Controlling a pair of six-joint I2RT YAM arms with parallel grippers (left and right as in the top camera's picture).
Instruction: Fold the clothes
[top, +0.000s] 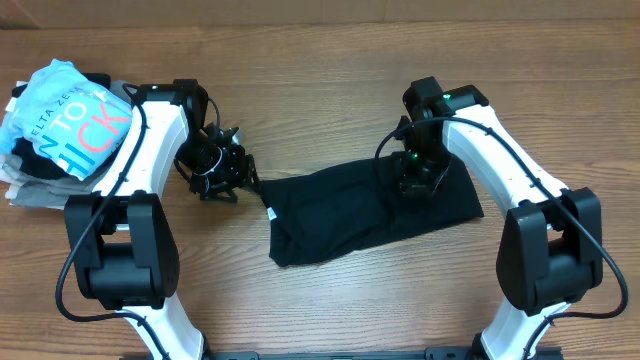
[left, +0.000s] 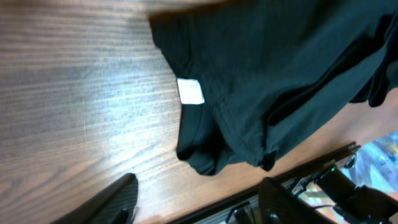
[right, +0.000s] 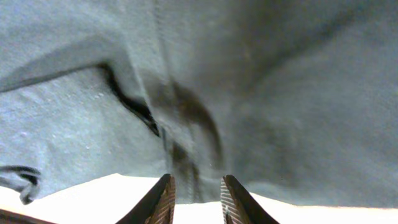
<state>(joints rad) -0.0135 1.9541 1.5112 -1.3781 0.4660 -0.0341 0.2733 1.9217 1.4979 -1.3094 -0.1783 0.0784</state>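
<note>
words on the blue shirt, none on the tag

from overhead i can read bits of print on the light blue shirt (top: 65, 118) at the far left: small dark letters "elta ze", big white "n to", and below that pink-red "ick", each cut off by the folds. my left wrist camera shows a white tag (left: 190, 91) on the black garment (left: 280, 68), but nothing on it is legible to me.
</note>
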